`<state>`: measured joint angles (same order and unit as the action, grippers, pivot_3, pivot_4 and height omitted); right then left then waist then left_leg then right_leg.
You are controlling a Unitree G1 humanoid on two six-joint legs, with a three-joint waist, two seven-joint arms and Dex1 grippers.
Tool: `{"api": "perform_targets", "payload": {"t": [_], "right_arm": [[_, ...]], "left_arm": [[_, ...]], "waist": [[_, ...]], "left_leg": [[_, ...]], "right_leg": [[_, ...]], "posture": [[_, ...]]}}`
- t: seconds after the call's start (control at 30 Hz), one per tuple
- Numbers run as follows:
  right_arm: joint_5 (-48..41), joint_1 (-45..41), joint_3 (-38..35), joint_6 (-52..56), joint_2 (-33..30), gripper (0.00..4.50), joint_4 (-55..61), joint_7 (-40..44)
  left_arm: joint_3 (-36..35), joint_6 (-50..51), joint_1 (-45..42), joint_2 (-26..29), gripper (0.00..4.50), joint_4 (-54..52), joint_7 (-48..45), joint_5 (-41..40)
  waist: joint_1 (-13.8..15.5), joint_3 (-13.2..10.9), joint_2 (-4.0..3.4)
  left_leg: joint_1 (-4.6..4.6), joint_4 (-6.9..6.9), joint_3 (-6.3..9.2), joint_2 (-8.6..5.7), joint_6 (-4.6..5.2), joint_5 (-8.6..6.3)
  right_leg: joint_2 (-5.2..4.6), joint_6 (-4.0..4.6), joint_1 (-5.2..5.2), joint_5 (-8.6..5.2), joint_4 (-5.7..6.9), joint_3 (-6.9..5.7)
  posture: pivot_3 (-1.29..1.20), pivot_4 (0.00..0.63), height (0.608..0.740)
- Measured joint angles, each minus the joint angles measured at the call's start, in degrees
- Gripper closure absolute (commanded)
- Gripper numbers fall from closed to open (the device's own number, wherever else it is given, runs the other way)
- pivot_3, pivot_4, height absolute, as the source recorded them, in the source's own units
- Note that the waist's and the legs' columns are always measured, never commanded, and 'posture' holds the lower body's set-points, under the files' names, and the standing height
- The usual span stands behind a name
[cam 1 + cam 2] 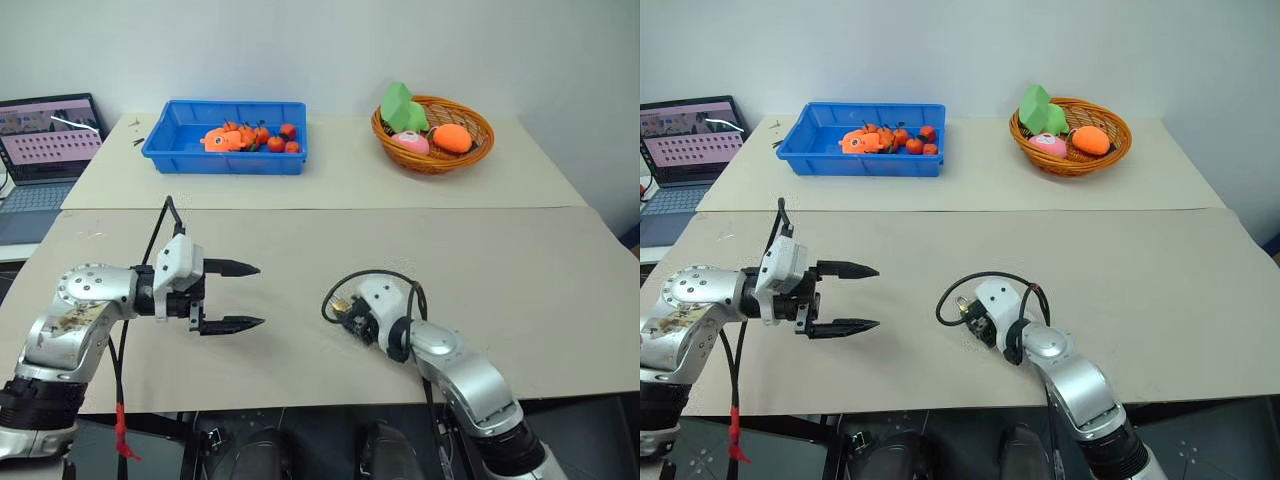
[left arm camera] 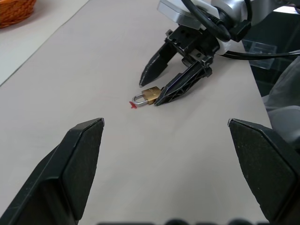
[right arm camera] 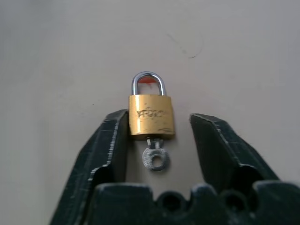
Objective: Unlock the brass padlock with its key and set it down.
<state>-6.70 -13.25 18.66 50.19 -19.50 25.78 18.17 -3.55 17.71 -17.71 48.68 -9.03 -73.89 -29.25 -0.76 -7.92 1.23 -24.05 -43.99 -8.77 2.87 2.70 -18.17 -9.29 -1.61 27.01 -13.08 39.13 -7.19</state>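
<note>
Right gripper: it is lowered to the table, its two black fingers set at a narrow gap on either side of the brass padlock, partly closed but not clamped.
Brass padlock: it lies flat on the table between the right gripper's fingers; one finger touches or nearly touches one side of the brass body, and a clear gap separates the other finger from the opposite side.
Shackle: the silvery loop points away from the right gripper, past the fingertips, and both its legs appear seated in the body.
Key: it sits in the end of the padlock body that faces the gripper's palm, its round holed head lying in the space between the two fingers.
Red mark: a small red spot on the table just beyond the shackle, further from the right fingertips than the padlock.
Left gripper: it hovers above the table with its fingers spread wide and nothing between them, pointing toward the right gripper and well apart from the padlock.
Far table: a blue tray with small orange and red items and a wicker basket of toy food stand well beyond both grippers.
</note>
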Motion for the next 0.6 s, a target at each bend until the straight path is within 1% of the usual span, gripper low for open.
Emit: {"api": "perform_targets", "payload": {"t": [0.03,0.07,0.43,0.6], "right_arm": [[-0.02,-0.19,0.08,0.02,0.05,3.55,0.10,0.07],[-0.01,-0.22,0.09,0.02,0.03,3.61,0.08,0.16],[0.49,-0.50,0.35,-1.70,0.33,3.61,-0.85,0.95],[-0.27,-5.26,0.98,-5.44,-0.52,3.61,-5.73,6.81]], "left_arm": [[0.04,0.00,-0.13,-0.03,0.00,0.00,0.14,0.00],[0.07,0.00,-0.19,-0.12,0.00,0.03,0.25,0.02],[0.57,-0.05,-0.36,-1.38,0.00,0.72,1.66,0.69],[0.65,0.09,-2.05,-2.16,0.00,1.32,2.67,0.67]], "waist": [[-0.01,0.00,0.00],[-0.02,0.00,0.00],[-0.07,0.00,0.00],[-0.55,-0.01,0.00]], "left_leg": [[0.00,0.01,0.00,0.00,0.00,0.00],[0.00,0.00,0.00,0.01,0.00,0.00],[0.00,-0.01,0.00,0.01,0.00,0.00],[-0.01,0.00,-0.01,0.02,0.00,0.01]], "right_leg": [[0.00,0.00,0.00,0.00,0.00,0.00],[0.01,0.00,0.00,0.00,0.00,0.00],[0.02,0.00,0.00,0.00,0.01,0.01],[0.05,0.01,0.06,0.00,0.04,0.03]], "posture": [[0.00,0.150,0.676],[0.00,0.150,0.676],[0.00,0.150,0.676],[0.00,0.150,0.676]]}}
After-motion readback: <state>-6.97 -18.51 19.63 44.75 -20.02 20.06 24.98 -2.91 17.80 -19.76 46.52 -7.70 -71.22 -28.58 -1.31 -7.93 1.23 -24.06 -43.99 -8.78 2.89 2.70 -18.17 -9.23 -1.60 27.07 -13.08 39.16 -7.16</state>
